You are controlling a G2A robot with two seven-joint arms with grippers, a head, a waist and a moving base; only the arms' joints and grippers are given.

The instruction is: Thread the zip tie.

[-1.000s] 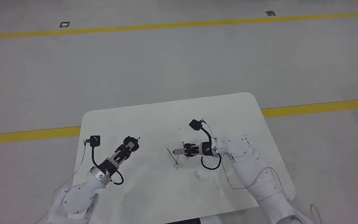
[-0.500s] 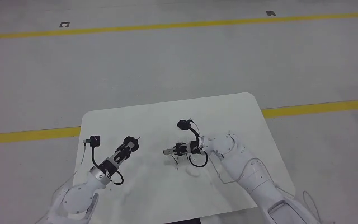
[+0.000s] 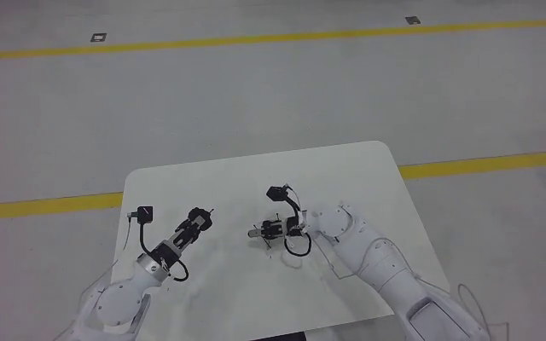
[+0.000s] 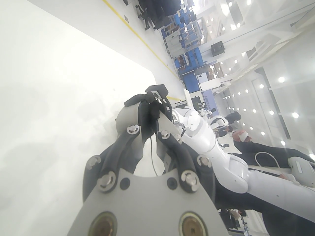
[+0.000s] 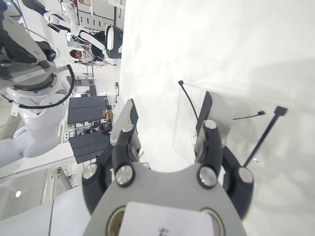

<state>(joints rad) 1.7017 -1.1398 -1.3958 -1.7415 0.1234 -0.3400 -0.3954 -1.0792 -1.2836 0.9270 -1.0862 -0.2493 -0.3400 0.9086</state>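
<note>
The job is at its first step: picking up the zip tie (image 5: 262,137), which is not threaded yet. The zip tie is black and leans in a clear holder on the white counter (image 3: 341,170), with its little square head at one end. The right end effector (image 5: 169,104) hangs low just beside the zip tie, its two fingers (image 5: 209,109) wide apart and holding nothing. A thinner black zip tie (image 5: 188,99) lies near the zip tie, and a short black strip (image 5: 248,116) lies close to the zip tie's head. The left end effector (image 3: 199,219) sits well apart from the zip tie, with its fingers together and nothing in them. Next, I think the right end effector must go down with one finger on each side of the strap and close softly. The strap is thin and flat, so it may slip away. After that the left end effector will need to come over and help push the tail through the head
</note>
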